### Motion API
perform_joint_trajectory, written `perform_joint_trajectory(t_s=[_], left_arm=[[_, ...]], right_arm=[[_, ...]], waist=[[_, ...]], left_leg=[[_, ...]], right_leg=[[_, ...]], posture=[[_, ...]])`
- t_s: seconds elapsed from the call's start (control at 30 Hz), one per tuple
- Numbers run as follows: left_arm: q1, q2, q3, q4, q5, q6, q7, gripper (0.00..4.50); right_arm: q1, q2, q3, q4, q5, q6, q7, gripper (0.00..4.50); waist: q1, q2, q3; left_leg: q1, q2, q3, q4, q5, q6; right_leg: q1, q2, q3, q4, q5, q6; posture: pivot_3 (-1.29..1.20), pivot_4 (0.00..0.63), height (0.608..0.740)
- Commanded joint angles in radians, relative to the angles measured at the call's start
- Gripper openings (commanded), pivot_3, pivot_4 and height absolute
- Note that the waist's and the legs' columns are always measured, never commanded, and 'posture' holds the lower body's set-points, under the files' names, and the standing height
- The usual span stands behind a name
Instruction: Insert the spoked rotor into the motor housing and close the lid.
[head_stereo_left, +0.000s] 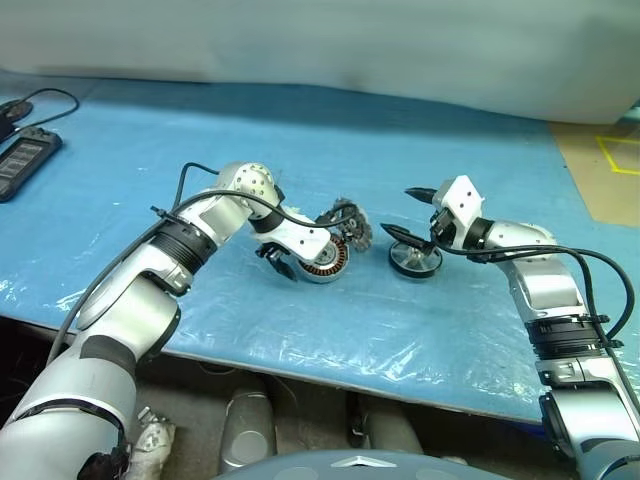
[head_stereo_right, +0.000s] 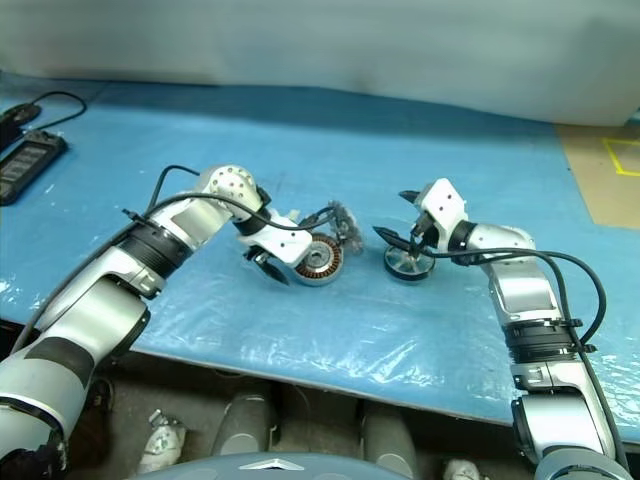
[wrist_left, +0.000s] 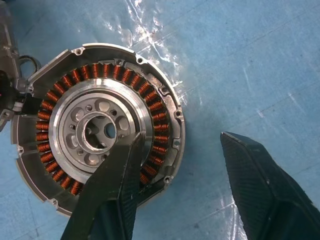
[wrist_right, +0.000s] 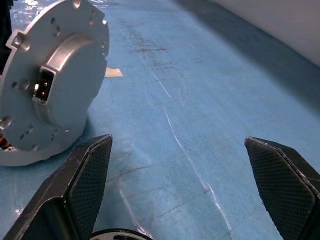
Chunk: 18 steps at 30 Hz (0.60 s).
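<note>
Spoked rotor (head_stereo_left: 415, 260) lies flat on the counter (head_stereo_left: 330, 160) right under our wide-apart right pincer (head_stereo_left: 410, 212); motor housing (wrist_left: 97, 130) sits left, under our apart, empty left pincer (wrist_left: 185, 170).

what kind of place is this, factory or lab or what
Probably a robot test bench or lab workspace, not a production line: a table under a blue plastic sheet, loose motor parts such as the motor housing lying on it, and yellow tape marks at the far corner.

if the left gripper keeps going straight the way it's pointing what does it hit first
Most likely the motor housing. The left gripper points steeply down at it, jaws open, one finger over the copper windings and silver centre, the other over bare blue table cover. Depth is unclear.
</note>
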Motion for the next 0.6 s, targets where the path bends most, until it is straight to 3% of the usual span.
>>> perform_joint_trajectory(t_s=[0.03, 0.33, 0.6], left_arm=[[-0.02, -0.011, 0.02, 0.014, 0.001, -0.016, -0.008, 2.56], [-0.024, 0.029, 0.072, -0.059, -0.039, 0.0, -0.036, 2.56], [-0.063, -0.004, 0.073, 0.032, 0.017, -0.052, 0.058, 2.56]], right_arm=[[0.015, 0.003, -0.013, -0.041, 0.002, -0.016, -0.017, 4.5], [0.039, 0.0, -0.018, -0.054, 0.004, -0.013, -0.034, 4.5], [0.041, 0.013, -0.007, -0.047, 0.002, -0.016, -0.044, 4.5]], waist=[[-0.001, 0.0, 0.0], [-0.005, 0.0, 0.0], [-0.005, 0.0, 0.0]], left_leg=[[0.0, -0.001, 0.0, 0.0, 0.0, 0.0], [-0.003, -0.001, 0.0, 0.0, 0.001, 0.001], [-0.003, -0.001, 0.0, -0.001, 0.001, 0.001]], right_leg=[[0.0, -0.001, 0.0, 0.0, 0.0, 0.0], [-0.002, -0.002, -0.001, 0.0, 0.0, 0.0], [-0.002, -0.002, -0.002, 0.0, 0.0, 0.001]], posture=[[0.0, 0.15, 0.74], [0.0, 0.15, 0.74], [0.0, 0.15, 0.74]])
